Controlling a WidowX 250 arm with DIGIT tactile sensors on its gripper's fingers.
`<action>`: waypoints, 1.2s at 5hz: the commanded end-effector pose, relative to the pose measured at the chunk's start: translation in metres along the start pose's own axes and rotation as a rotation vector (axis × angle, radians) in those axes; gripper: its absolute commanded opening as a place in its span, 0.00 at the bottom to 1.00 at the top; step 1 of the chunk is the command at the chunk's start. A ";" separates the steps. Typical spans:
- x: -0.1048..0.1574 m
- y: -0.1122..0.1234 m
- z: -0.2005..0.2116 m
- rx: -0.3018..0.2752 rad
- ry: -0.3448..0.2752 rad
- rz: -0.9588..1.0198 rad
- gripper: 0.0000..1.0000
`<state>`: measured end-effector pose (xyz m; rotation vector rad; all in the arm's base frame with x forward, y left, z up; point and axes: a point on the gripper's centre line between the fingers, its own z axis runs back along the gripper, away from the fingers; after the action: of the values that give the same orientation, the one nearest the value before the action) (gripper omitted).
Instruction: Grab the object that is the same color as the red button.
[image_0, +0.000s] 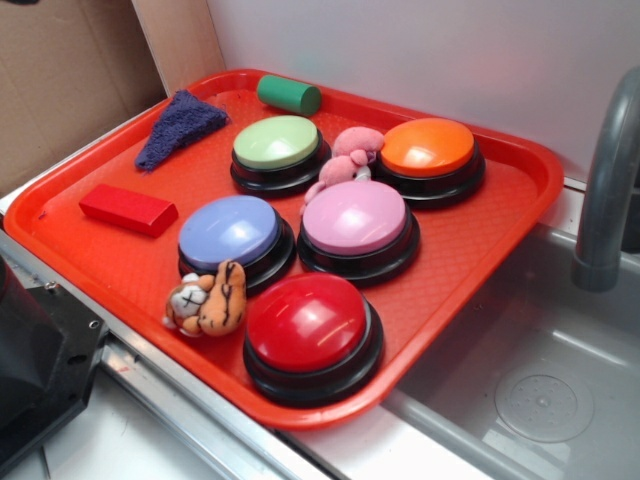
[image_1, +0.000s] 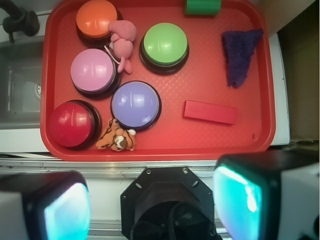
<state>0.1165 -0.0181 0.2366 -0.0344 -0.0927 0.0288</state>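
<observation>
The red block is small, flat, rectangular and smooth.

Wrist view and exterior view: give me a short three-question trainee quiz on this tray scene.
1. True or false: the red block touches the red button.
2. Which button sits nearest the tiger toy? A) orange B) purple C) green
3. Fill in: the green cylinder lies at the tray's ____ edge, seen from the wrist camera.

Key: 1 false; they lie apart, with the purple button between. 2 B. 3 far.
</observation>
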 end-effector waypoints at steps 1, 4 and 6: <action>0.000 0.000 0.000 0.000 0.000 0.000 1.00; 0.010 0.054 -0.048 -0.015 -0.110 0.649 1.00; 0.019 0.093 -0.100 0.099 -0.126 1.138 1.00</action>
<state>0.1464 0.0710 0.1281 0.0134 -0.1565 1.1831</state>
